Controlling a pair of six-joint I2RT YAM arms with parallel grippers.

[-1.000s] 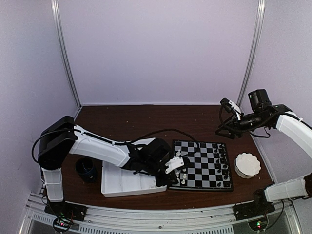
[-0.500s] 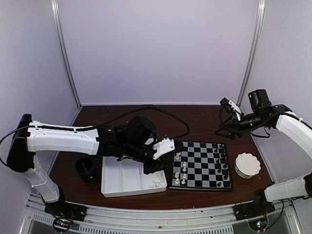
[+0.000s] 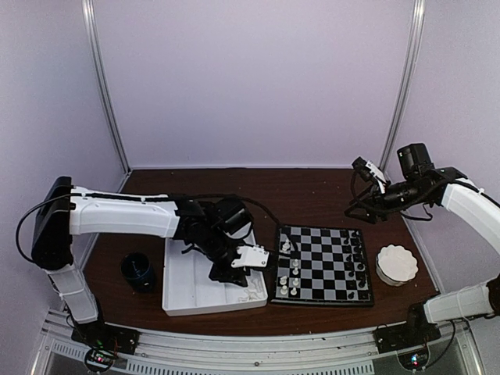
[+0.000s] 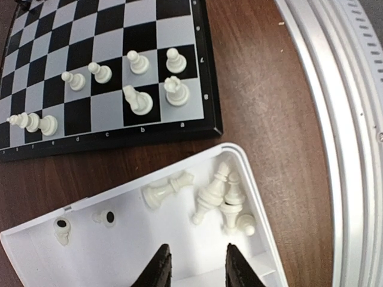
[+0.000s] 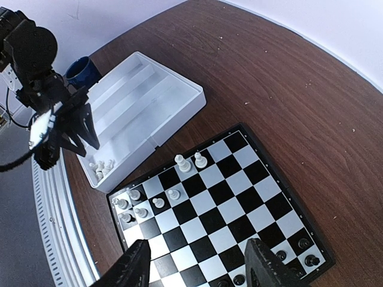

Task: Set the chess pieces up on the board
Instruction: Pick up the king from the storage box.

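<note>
The board (image 3: 328, 262) lies right of centre, also seen at board (image 4: 108, 18) and board (image 5: 227, 215). Several white chess pieces (image 4: 137, 98) stand on its left squares (image 3: 291, 269). Black pieces (image 3: 358, 262) line its right edge. More white pieces (image 4: 224, 197) lie loose in the near right corner of the white tray (image 4: 119, 239). My left gripper (image 4: 195, 266) hovers over that corner, open and holding nothing, its fingertips short of the loose pieces. My right gripper (image 5: 197, 263) hangs high above the board's far right (image 3: 361, 207), open and empty.
A dark blue cup (image 3: 138, 269) stands left of the tray (image 3: 195, 285). A white scalloped bowl (image 3: 396, 264) sits right of the board. The aluminium rail (image 4: 341, 119) runs along the table's near edge, close to the tray's corner.
My left gripper has pulled back from the board's left edge and come up over the tray's corner, its jaws spreading a little. The right arm has not moved.
</note>
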